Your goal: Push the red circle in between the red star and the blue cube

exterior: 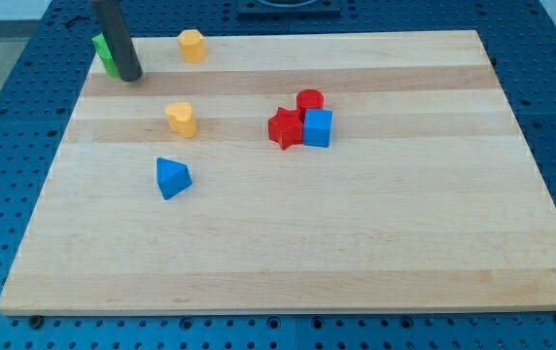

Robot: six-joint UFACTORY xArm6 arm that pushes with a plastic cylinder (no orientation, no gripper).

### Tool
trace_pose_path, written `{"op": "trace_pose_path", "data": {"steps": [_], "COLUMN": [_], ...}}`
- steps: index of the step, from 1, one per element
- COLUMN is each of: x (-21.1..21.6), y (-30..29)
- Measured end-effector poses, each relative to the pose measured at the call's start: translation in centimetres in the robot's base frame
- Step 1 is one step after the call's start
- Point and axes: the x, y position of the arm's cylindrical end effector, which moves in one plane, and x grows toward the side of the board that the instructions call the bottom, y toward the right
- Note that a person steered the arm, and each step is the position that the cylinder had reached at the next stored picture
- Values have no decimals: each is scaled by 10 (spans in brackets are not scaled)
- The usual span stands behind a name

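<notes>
1. While my tip (130, 76) rests at the upper left of the frame, the rod slants down from the top edge and stands in front of a green block (103, 53), hiding most of it so that I cannot tell its shape.
2. No jaws belong to this rig, so there is nothing spread or pressed together to report; the arm ends in the bare dark rod.
3. Just right of centre, in the upper half of the frame, the red circle (309, 100) sits behind the red star (285, 127) and the blue cube (317, 127), touching or nearly touching both from the top side.
4. Star and cube stand side by side, star on the left, cube on the right, pressed close together.
5. A yellow block (191, 45) lies near the top edge, right of my tip; a second yellow block (182, 119) sits below it, left of centre.
6. A blue triangle (172, 178) lies lower still, left of centre on the wooden desk (356, 253).
7. My tip is well apart from the red and blue cluster.
</notes>
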Motion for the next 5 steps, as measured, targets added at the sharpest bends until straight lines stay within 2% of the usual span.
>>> {"op": "trace_pose_path", "data": {"steps": [1, 4, 5], "x": [5, 10, 18], "y": [16, 195, 238]}}
